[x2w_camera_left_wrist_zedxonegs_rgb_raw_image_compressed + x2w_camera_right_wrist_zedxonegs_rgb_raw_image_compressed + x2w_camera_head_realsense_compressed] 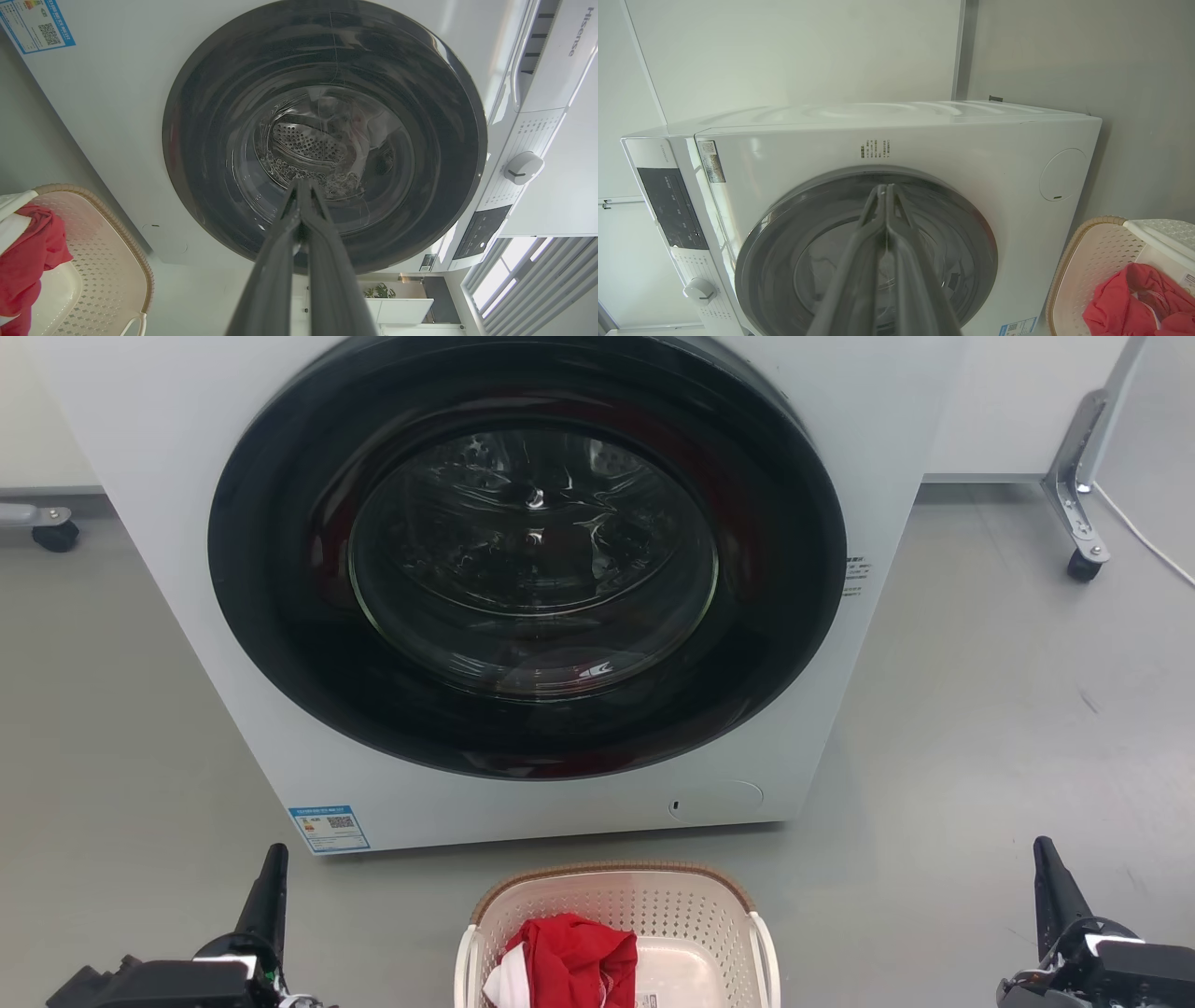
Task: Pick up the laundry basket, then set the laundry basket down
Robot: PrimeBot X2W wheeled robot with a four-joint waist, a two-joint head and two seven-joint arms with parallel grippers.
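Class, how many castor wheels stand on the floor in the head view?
2: one castor wheel at the left edge, left of the washing machine; the other at the right, under a metal leg. More may be hidden.

Grey floor carries washing machine, laundry basket just before it; caster far right, perhaps frame's.

The left gripper and right gripper have long, matte dark-grey fingers tapering to narrow tips. The fingers rise from blocky black housings with small white top plates. A thin black cable arcs beside the right one.
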